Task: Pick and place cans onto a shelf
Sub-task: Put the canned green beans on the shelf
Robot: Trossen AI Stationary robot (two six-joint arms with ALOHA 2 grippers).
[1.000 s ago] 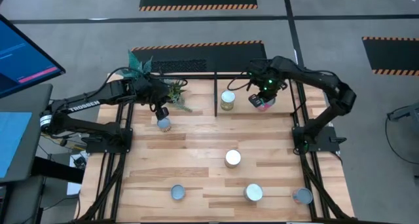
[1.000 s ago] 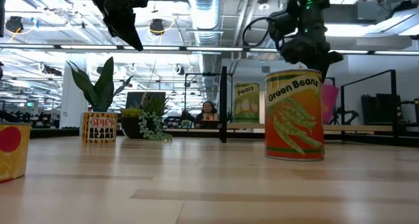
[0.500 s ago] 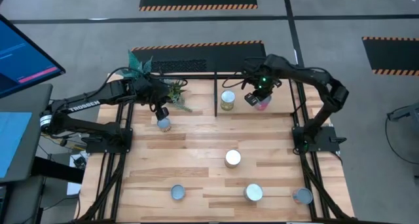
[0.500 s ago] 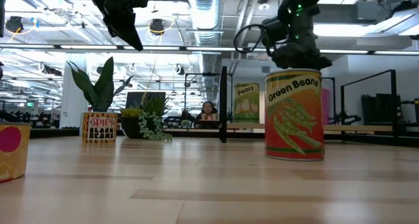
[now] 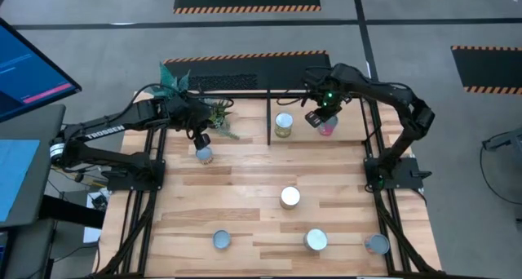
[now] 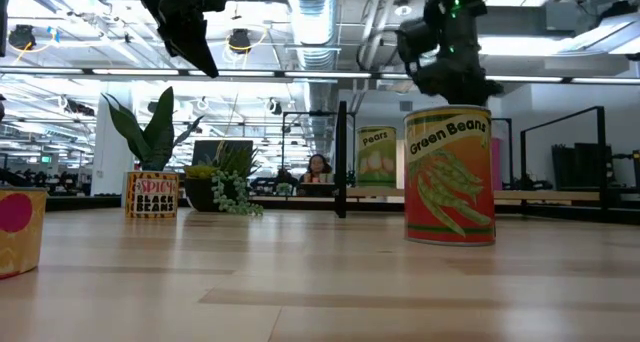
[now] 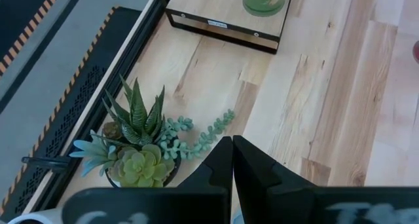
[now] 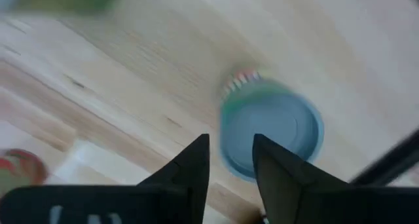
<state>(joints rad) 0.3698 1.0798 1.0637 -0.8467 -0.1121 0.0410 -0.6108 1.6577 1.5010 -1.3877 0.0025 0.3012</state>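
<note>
A: We see a blurred can (image 8: 272, 129) mid-frame in the right wrist view, label unreadable.
B: At the low view's left edge, another can (image 6: 20, 229) is cut off.

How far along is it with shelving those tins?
Two tins stand in the black-framed shelf: a yellow-green Pears can and a pink-labelled can. The right hand hovers open over the pink one. Five silver-topped cans are left on the wood table; the left hand waits shut near the potted plants.
</note>
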